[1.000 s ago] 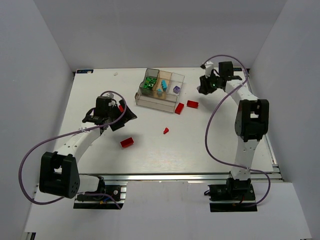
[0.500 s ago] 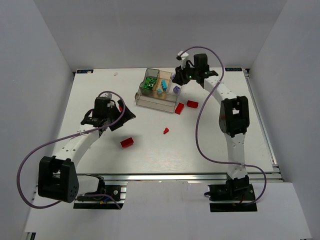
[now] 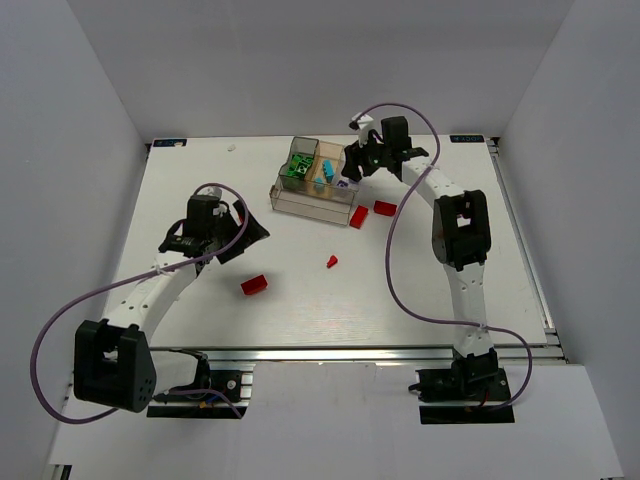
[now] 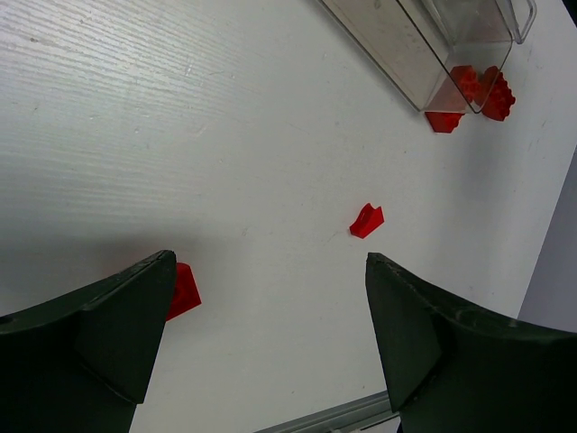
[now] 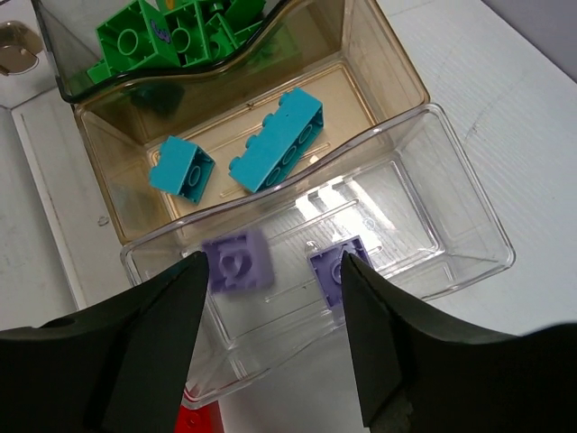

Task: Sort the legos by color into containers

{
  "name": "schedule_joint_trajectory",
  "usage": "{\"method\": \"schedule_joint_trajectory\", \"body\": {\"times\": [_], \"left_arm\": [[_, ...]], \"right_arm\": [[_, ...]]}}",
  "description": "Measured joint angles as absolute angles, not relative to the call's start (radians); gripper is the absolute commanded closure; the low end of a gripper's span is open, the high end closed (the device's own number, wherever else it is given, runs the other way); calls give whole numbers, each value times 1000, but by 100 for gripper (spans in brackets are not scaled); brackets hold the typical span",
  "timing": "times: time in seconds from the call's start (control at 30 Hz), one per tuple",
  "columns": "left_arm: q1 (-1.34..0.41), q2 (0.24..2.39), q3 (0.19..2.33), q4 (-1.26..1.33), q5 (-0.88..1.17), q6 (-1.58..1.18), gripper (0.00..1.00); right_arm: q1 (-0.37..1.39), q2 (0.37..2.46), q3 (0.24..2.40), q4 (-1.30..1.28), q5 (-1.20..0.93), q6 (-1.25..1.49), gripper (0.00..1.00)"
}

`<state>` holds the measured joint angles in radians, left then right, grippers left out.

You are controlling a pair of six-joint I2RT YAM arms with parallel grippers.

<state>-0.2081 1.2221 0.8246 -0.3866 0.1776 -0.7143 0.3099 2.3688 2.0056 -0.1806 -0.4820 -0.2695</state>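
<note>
The clear divided tray (image 3: pixel 310 205) stands at the back middle of the table. My right gripper (image 3: pixel 355 165) hovers open over its clear end compartment (image 5: pixel 469 216). A pale purple brick (image 5: pixel 236 262) shows blurred and loose by the left finger, and a second purple brick (image 5: pixel 335 266) lies on the compartment floor. Two cyan bricks (image 5: pixel 277 142) lie in the tan middle section and green bricks (image 5: pixel 171 36) in the far section. My left gripper (image 3: pixel 245 228) is open and empty above the table, beside a red brick (image 4: pixel 183 290).
A small red brick (image 3: pixel 332 262) lies mid-table, also in the left wrist view (image 4: pixel 366 221). Two red bricks (image 3: pixel 359 217) (image 3: pixel 385 209) lie by the tray's right end. Another red brick (image 3: pixel 254 285) lies in front of the left gripper. White walls surround the table.
My right arm swung left from the back right corner to above the tray, and its open jaws now show a loose purple brick. My left arm has barely moved.
</note>
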Motion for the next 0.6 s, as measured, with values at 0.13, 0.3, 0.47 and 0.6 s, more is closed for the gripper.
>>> {"method": "schedule_joint_trajectory", "body": {"times": [0.13, 0.3, 0.47, 0.6], "left_arm": [[-208, 1230, 825, -393, 178, -711, 5], [-208, 1237, 825, -411, 177, -707, 5], [-208, 1237, 824, -411, 178, -708, 5], [-208, 1238, 817, -408, 180, -708, 5]], "right_arm": [[308, 2365, 2006, -182, -495, -280, 35], [281, 2237, 1892, -226, -607, -386, 29], [200, 2011, 1742, -426, -785, -728, 23], [144, 1919, 1670, -554, -807, -919, 21]]}}
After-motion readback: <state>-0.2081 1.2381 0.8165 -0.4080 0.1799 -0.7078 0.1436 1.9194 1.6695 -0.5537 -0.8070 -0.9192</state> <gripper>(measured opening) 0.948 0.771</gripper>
